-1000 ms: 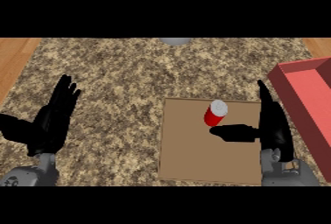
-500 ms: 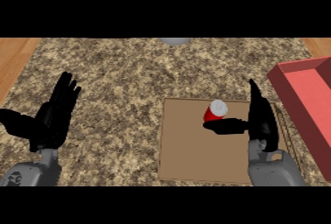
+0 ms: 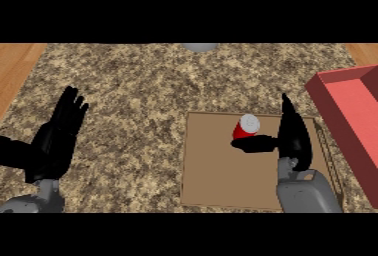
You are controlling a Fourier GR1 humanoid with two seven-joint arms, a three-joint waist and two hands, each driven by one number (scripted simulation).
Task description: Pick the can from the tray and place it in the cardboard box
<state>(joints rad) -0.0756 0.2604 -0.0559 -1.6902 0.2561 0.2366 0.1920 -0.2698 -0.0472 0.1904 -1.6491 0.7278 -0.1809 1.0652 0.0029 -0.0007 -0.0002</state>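
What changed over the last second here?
The right hand shifted left toward the red can, its thumb now beside the can's base; fingers straight, nothing grasped. The can, the tray and the resting left hand stayed put.

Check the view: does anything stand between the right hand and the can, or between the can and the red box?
Nothing visible lies between the right hand and the can; its thumb is at the can's foot. Between the can and the red box stands only that hand itself.
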